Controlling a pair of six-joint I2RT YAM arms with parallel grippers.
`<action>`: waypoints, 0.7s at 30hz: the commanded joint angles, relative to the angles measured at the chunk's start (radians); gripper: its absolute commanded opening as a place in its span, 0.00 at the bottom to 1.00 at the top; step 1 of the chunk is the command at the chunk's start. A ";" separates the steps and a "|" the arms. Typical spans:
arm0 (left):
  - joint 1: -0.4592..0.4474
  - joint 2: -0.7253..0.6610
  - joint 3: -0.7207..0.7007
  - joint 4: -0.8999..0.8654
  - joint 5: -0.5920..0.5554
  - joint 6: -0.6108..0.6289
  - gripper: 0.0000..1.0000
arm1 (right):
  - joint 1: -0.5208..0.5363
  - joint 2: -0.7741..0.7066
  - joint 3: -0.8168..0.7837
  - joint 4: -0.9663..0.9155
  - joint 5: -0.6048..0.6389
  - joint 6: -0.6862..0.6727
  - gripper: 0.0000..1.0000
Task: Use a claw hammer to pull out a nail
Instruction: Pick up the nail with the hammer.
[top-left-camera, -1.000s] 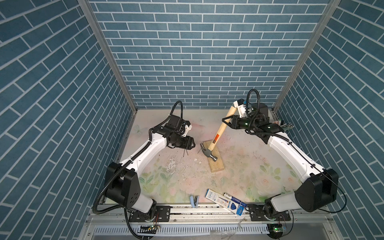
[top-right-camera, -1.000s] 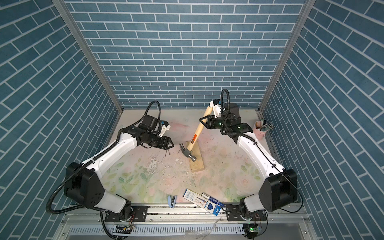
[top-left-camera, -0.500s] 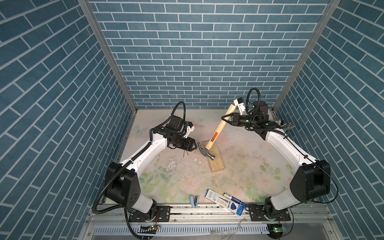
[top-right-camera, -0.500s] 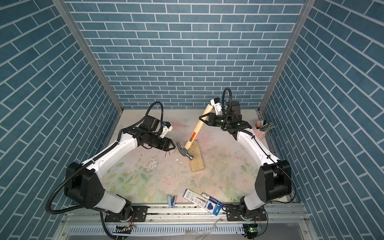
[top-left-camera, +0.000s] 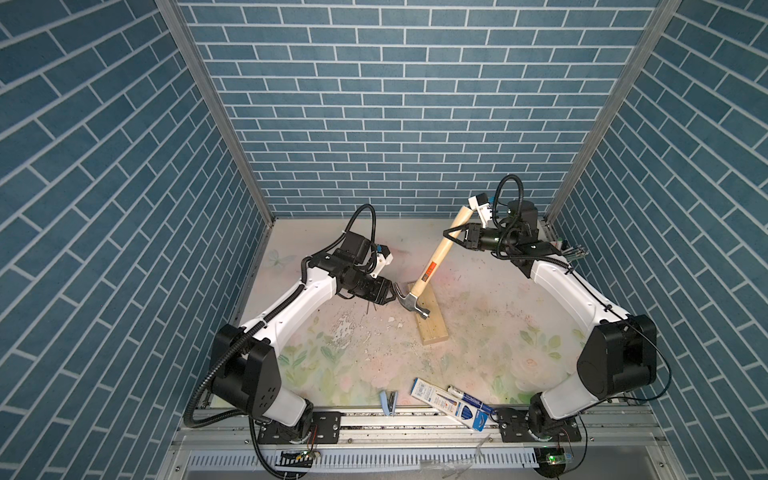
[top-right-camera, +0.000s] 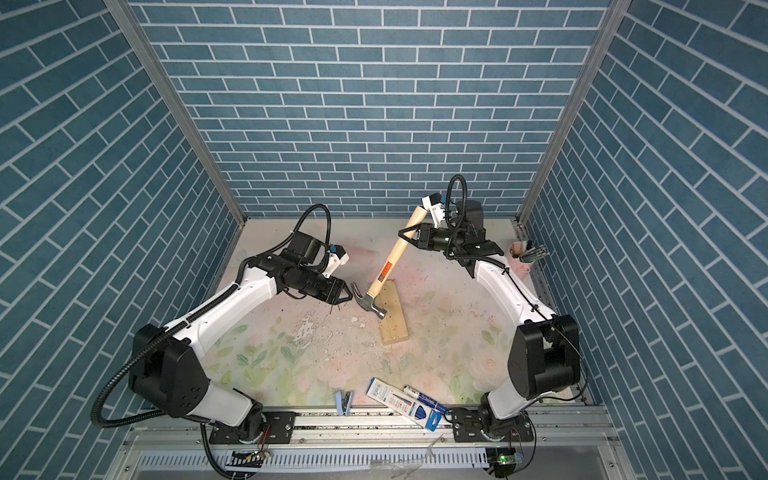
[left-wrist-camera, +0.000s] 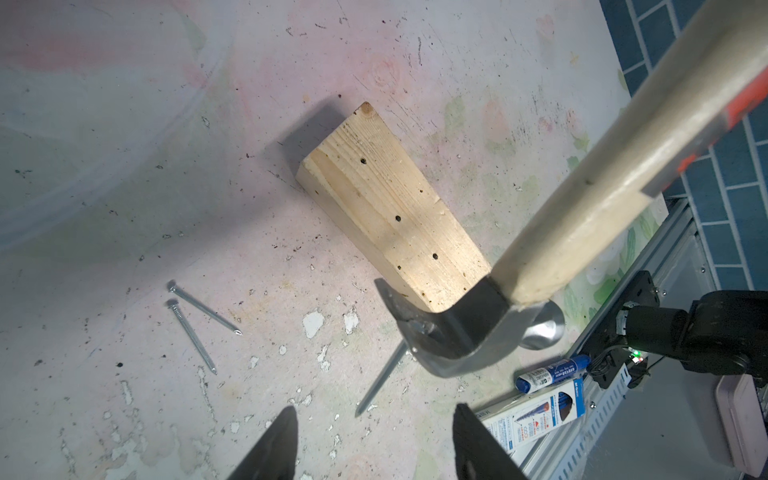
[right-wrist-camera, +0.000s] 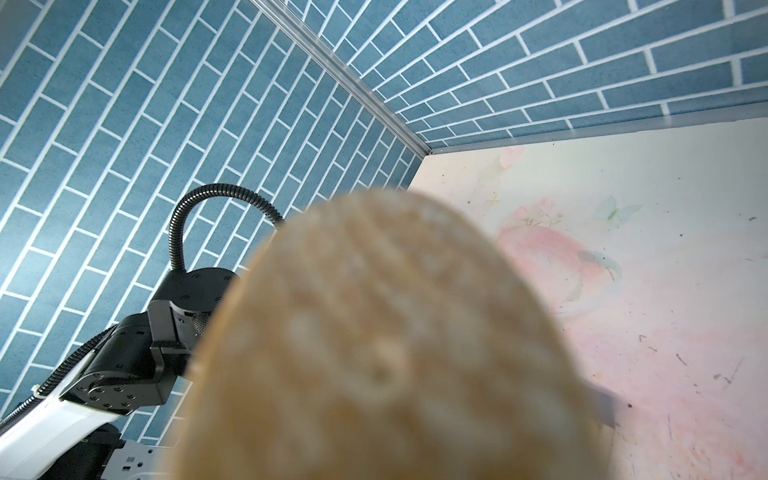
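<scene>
The claw hammer leans steeply, its pale handle rising to the back right. My right gripper is shut on the handle near its end; the blurred handle butt hides the fingers in the right wrist view. The dark head hovers at the wooden block's left end. A nail hangs from the claw. My left gripper is open just left of the claw, with the nail's tip near the gap between the fingers.
Two loose nails lie on the flaking floral mat left of the block. A pen box, a blue marker and a blue clip lie at the front edge. A cup of pens stands at the back right.
My right gripper has barely moved the handle's top, so the hammer leans about as before. My left gripper has crept right, closer to the claw, with its jaws slightly narrower.
</scene>
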 joint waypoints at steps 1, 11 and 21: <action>-0.018 0.005 0.016 -0.044 -0.014 0.033 0.57 | -0.011 -0.024 0.052 0.080 -0.082 0.155 0.00; -0.055 0.003 0.015 -0.057 -0.120 0.041 0.44 | -0.014 -0.037 0.042 0.105 -0.107 0.168 0.00; -0.101 -0.008 0.012 -0.063 -0.227 0.045 0.35 | -0.011 -0.027 0.026 0.174 -0.145 0.218 0.00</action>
